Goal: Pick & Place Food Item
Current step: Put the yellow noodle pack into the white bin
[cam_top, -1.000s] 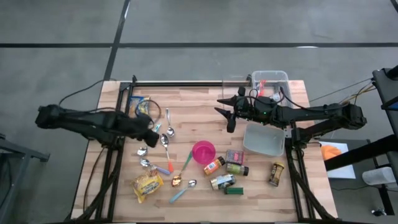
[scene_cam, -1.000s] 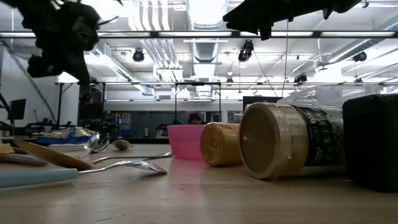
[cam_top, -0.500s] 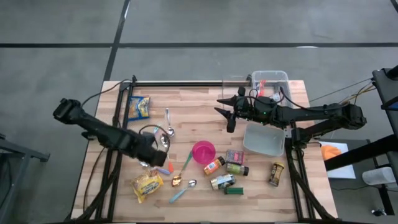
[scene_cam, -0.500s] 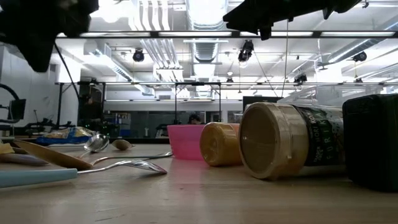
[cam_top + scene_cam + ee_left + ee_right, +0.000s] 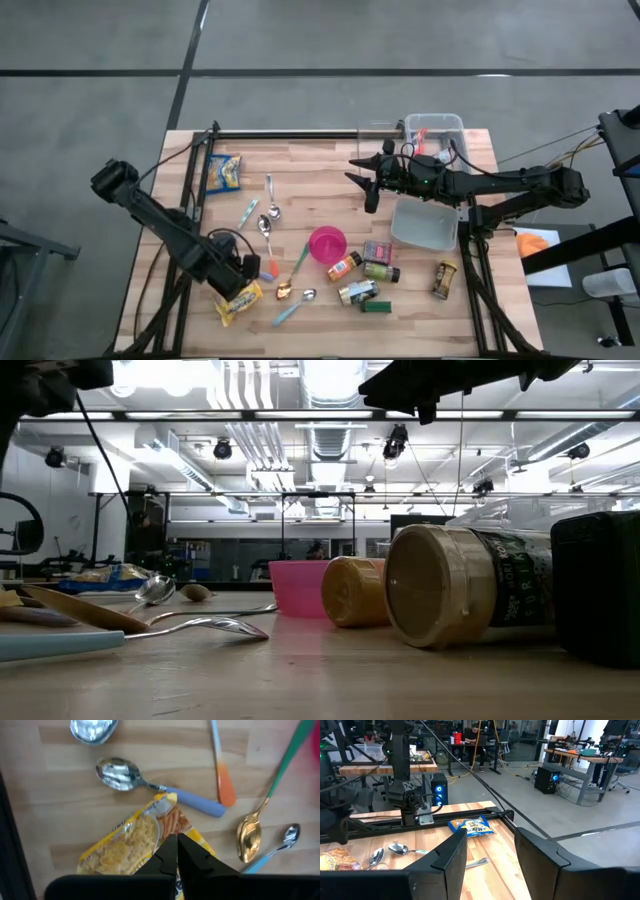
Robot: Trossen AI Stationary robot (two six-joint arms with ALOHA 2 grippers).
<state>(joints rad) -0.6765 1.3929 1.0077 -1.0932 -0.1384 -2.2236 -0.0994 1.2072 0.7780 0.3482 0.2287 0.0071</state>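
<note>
Yellow snack packet (image 5: 125,847) lies directly beneath the closed left claw (image 5: 176,845).

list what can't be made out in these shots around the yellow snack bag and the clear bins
- Yellow snack bag: in the left wrist view the left claw covers its near end, and its print is blurred. In the high view the left arm overlaps part of it.
- Upper clear bin: in the high view the right arm crosses it, so its contents are unclear.
- Jar labels: in the low view, too blurred to read.
- Right claw: nothing shows between its open fingers.
</note>
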